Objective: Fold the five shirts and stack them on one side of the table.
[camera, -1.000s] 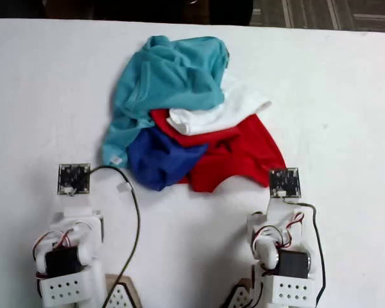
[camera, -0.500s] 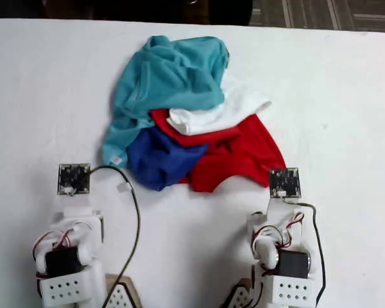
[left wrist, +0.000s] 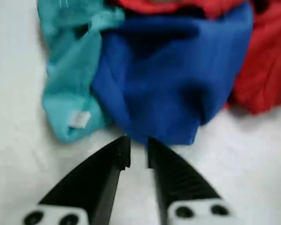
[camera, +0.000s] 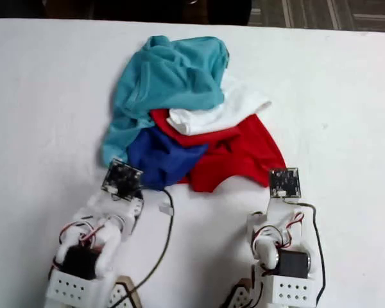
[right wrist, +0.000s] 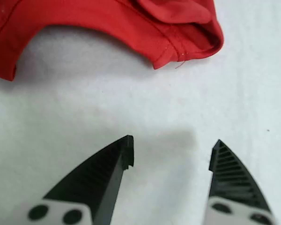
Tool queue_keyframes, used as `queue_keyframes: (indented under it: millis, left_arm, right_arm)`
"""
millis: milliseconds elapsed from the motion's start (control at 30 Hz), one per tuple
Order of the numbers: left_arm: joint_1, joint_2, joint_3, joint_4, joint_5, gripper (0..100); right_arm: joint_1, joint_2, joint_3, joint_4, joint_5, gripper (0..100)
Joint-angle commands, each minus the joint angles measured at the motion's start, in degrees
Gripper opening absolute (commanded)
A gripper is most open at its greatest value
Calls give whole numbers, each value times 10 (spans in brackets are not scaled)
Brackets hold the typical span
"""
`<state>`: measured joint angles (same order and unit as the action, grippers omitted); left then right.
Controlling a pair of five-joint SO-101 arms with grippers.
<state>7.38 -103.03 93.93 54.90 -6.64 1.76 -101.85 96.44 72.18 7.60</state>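
Observation:
A heap of shirts lies at the table's middle back: a teal shirt [camera: 167,74] on top, a white shirt [camera: 224,112] under it, a red shirt [camera: 247,151] in front and a blue shirt [camera: 157,157] at the front left. My left gripper [left wrist: 138,143] hovers just short of the blue shirt's [left wrist: 173,79] near edge, its fingers a narrow gap apart with nothing between them. The teal shirt's hem [left wrist: 70,108] with a white label lies beside it. My right gripper [right wrist: 171,145] stands wide open over bare table, short of the red shirt's edge [right wrist: 131,33].
The white table [camera: 346,115] has wide free room to the left and right of the heap. Both arm bases [camera: 77,282] [camera: 285,276] sit at the front edge. A black cable [camera: 163,237] trails from the left arm.
The left arm has swung forward and to the right, bringing its gripper up to the blue shirt. The right arm and the shirts have stayed put.

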Motion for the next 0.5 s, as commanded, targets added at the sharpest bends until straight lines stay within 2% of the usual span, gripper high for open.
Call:
queue_keyframes:
  millis: [0, 100, 267, 467]
  left_arm:
    - [0, -15, -72, -29, 4, 246]
    - [-12, -11, -142, -47, 45, 276]
    - [-10, 25, -260, -46, 53, 299]
    - [-8, 271, -428, -18, 52, 311]
  right_arm:
    - [1, -10, 5, 5, 4, 262]
    - [1, -10, 5, 5, 4, 262]
    - [1, -10, 5, 5, 4, 262]
    - [1, -10, 5, 5, 4, 262]
